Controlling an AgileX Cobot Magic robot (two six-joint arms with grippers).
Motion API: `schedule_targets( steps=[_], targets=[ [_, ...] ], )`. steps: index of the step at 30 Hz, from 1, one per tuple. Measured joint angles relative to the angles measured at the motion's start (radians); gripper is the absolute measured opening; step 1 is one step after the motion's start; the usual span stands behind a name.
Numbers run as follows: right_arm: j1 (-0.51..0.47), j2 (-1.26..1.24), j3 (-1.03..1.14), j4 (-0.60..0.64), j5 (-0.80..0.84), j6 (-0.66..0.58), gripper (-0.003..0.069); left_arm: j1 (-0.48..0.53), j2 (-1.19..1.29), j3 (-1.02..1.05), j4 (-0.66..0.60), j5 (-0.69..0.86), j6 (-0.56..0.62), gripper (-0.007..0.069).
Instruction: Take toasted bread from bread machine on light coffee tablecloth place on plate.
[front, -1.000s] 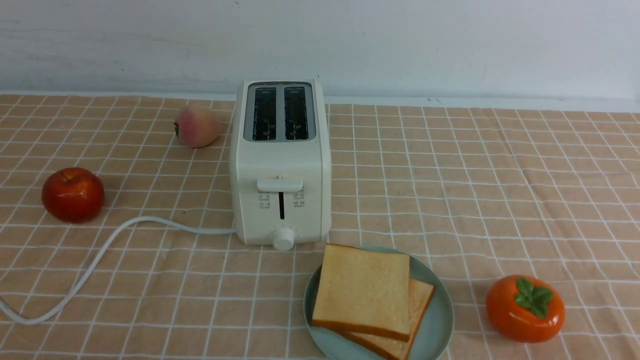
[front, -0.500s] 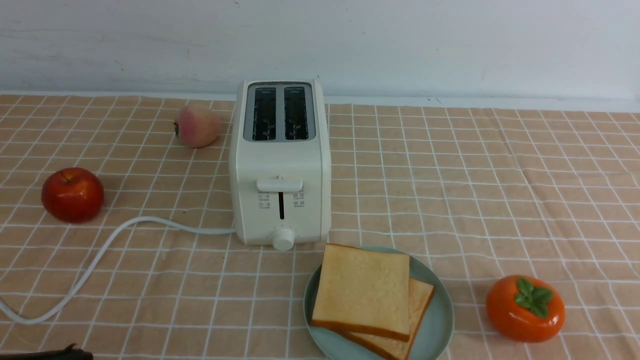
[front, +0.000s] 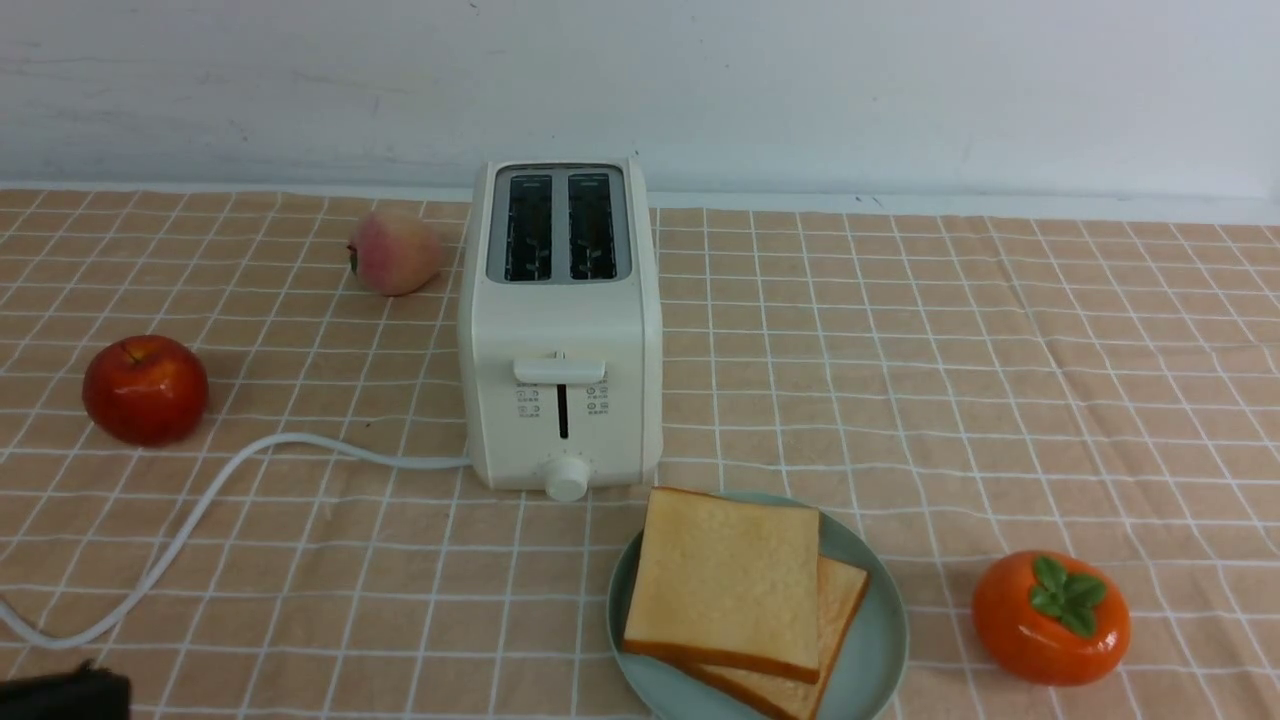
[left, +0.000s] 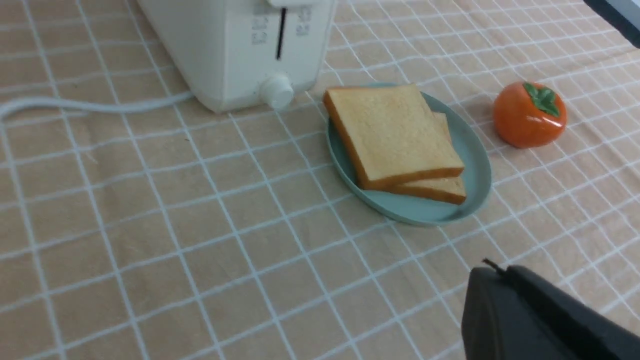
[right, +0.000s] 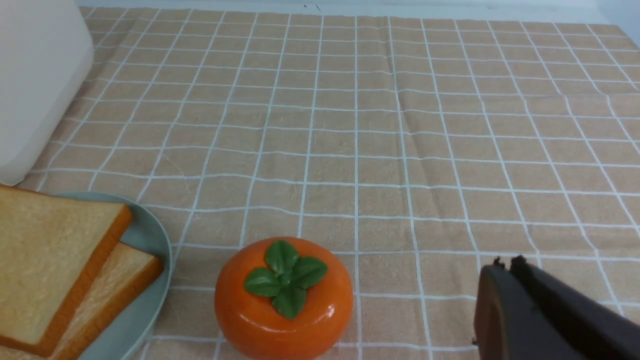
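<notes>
Two slices of toasted bread (front: 725, 580) lie stacked on the pale teal plate (front: 880, 640), in front of the cream bread machine (front: 560, 330), whose two slots look empty. All rest on the light coffee tablecloth (front: 950, 380). The bread also shows in the left wrist view (left: 395, 132) and the right wrist view (right: 45, 260). My left gripper (left: 495, 270) is shut and empty, high over the cloth, near side of the plate; a dark part of it shows at the front view's lower left corner (front: 60, 692). My right gripper (right: 505, 265) is shut and empty, near side of the persimmon.
An orange persimmon (front: 1050, 618) sits right of the plate. A red apple (front: 145, 388) lies at the left and a peach (front: 395, 250) behind the toaster's left side. The white cord (front: 200, 510) curves across the cloth to the left edge.
A dark part of my left arm has come into the front view's lower left corner and shifted a little. Bread, plate, toaster and fruit have not moved.
</notes>
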Motion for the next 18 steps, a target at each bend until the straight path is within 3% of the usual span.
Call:
schedule_targets(
  steps=[9, 18],
  targets=[
    [0.000, 0.000, 0.000, 0.000, 0.000, 0.000, 0.0013, 0.163, -0.124, 0.097, 0.309, -0.225, -0.321, -0.0014],
    [0.000, 0.000, 0.000, 0.000, 0.000, 0.000, 0.0015, 0.259, -0.271, 0.316, 0.379, -0.420, -0.367, -0.0014]
  ],
)
